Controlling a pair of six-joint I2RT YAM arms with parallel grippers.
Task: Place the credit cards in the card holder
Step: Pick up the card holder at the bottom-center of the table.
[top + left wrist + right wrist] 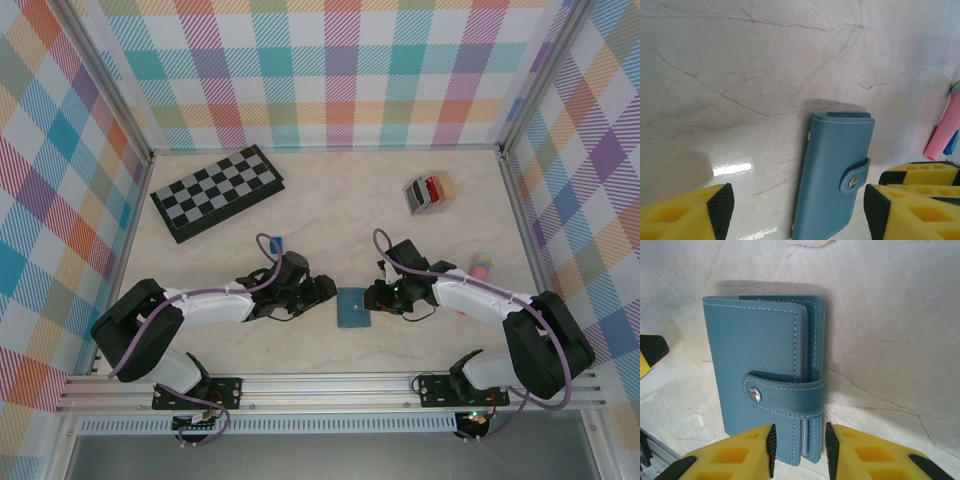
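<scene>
A small light-grey rack stands at the back right with a red and a tan credit card (434, 187) upright in it. The card holder, a closed blue wallet (352, 307) with a snap strap, lies flat between my two grippers. My left gripper (322, 290) (797, 212) is open, and the wallet (835, 175) lies between its fingers with a gap on each side. My right gripper (375, 297) (801, 452) stands narrowly open over the wallet's (760, 365) page-edge corner, one finger above the cover and the other beside the edge.
A folded chessboard (217, 191) lies at the back left. A small blue cube (277, 243) sits behind the left arm. A pink object (483, 265) (944, 131) lies right of the wallet. Plaid walls close in the table on three sides.
</scene>
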